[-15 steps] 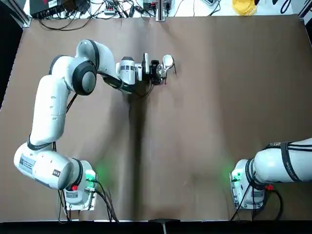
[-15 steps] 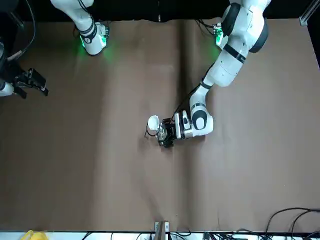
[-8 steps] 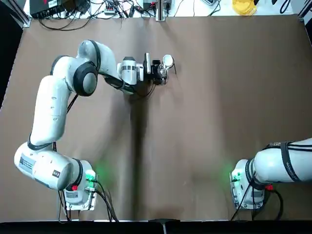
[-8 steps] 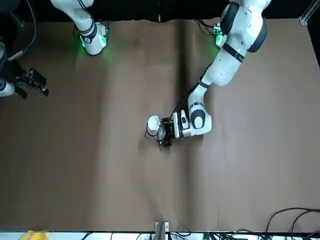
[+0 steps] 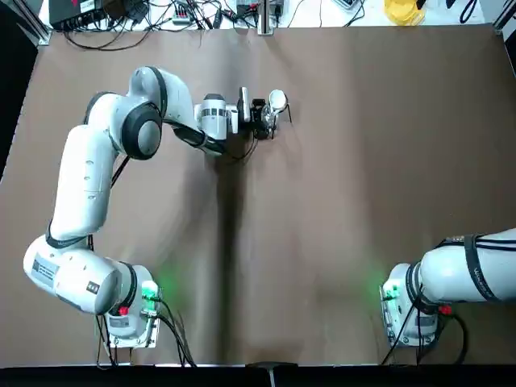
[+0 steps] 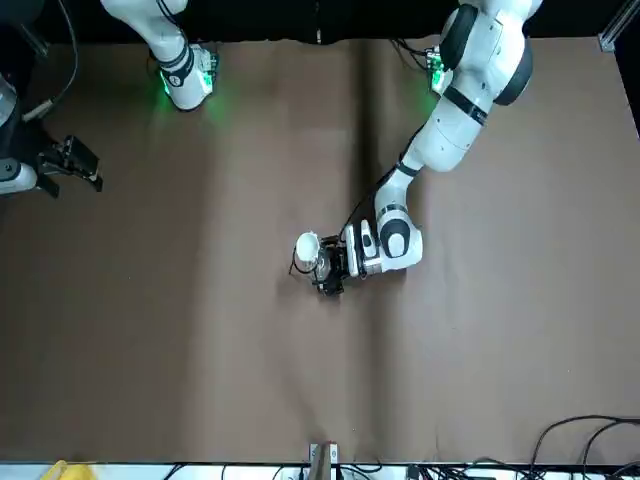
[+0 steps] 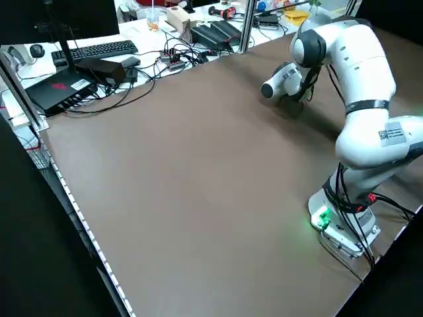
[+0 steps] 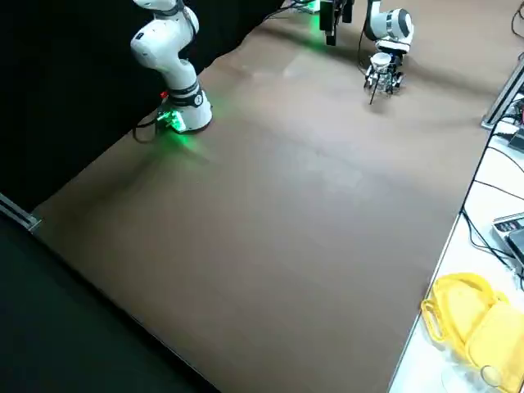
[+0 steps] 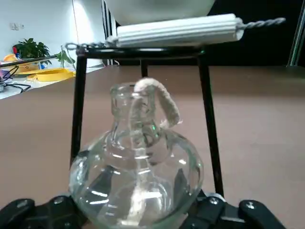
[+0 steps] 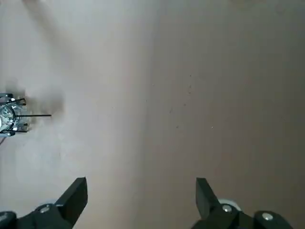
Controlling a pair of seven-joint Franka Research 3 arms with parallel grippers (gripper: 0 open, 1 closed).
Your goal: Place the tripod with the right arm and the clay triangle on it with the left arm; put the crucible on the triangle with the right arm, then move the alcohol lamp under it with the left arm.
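Observation:
The black wire tripod stands at the table's far middle. On its ring lies the clay triangle, and the white crucible sits on that. My left gripper is low beside the tripod, shut on the clear glass alcohol lamp. The lamp is against the tripod's legs, its wick just below the triangle. In the front view the lamp shows next to the crucible. My right gripper hangs open and empty, far off at my right side of the table.
Brown cloth covers the table. Cables and electronics lie beyond its far edge, and a yellow object sits off the far right corner. In the right wrist view the tripod shows small and distant.
My left gripper has stayed almost still with the lamp. The right gripper has drifted a little.

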